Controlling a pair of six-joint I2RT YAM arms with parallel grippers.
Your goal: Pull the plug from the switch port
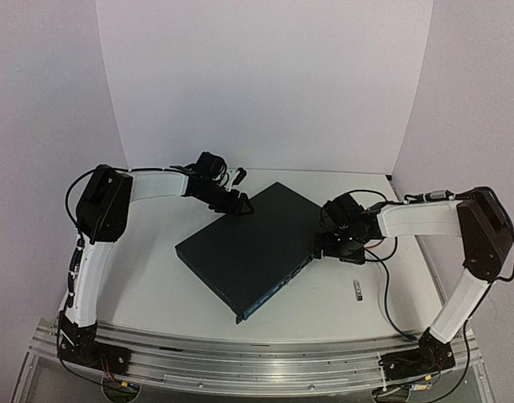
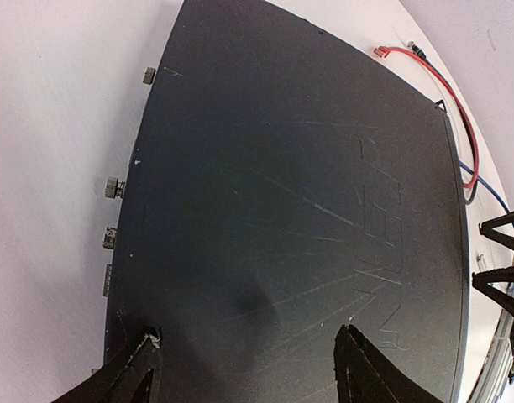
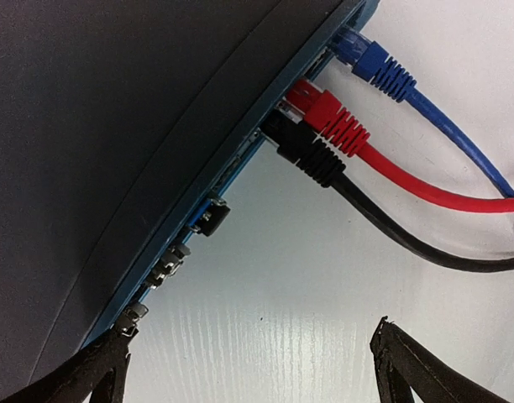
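The switch (image 1: 249, 248) is a flat dark box lying at an angle on the white table. In the right wrist view, its blue port face (image 3: 240, 159) holds a blue plug (image 3: 379, 67), a red plug (image 3: 333, 117) and a black plug (image 3: 307, 155) side by side. My right gripper (image 3: 253, 357) is open and empty, short of the plugs, and its left fingertip (image 3: 102, 365) is close to a small metal tab on the port face. My left gripper (image 2: 249, 361) is open over the switch's top (image 2: 291, 210) near its back corner, holding nothing.
Blue, red and black cables (image 3: 458, 197) trail from the plugs across the table to the right. A small silver part (image 1: 359, 290) lies on the table by the right arm. Small stubs (image 3: 211, 220) stick out of other ports. White walls stand behind.
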